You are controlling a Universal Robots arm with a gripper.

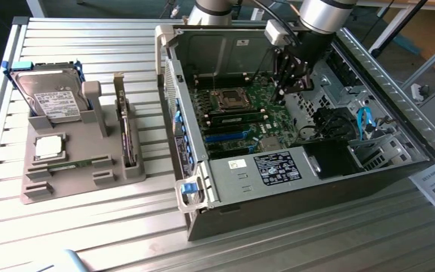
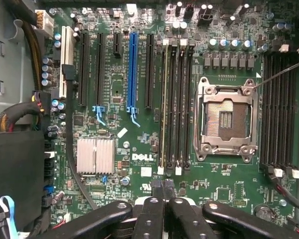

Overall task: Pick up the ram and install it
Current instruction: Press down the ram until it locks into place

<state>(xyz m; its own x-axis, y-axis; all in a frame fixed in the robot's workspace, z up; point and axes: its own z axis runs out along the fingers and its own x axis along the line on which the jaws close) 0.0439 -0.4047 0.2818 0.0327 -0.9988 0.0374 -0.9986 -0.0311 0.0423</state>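
Slatted metal surface [image 1: 89, 226] carries a gray tray [image 1: 40, 195] at the frame's lower left. The ram [image 1: 74, 165] lies on edge in one of its front slots, a silver chip [image 1: 47, 146] just behind it and a hard drive [image 1: 47, 96] farther back. At right stands the open computer case [image 1: 293, 198]. My pincer [image 1: 296, 88] hangs over its motherboard [image 2: 139, 149], well apart from the ram, fingers [image 2: 150, 214] pressed together on nothing.

The holder [image 1: 66, 182] lies at the exterior view's left of the case [image 1: 301, 195], drive [image 1: 51, 96] on its far end; my gripper [image 1: 291, 93] hangs inside the case over the motherboard [image 1: 240, 131].
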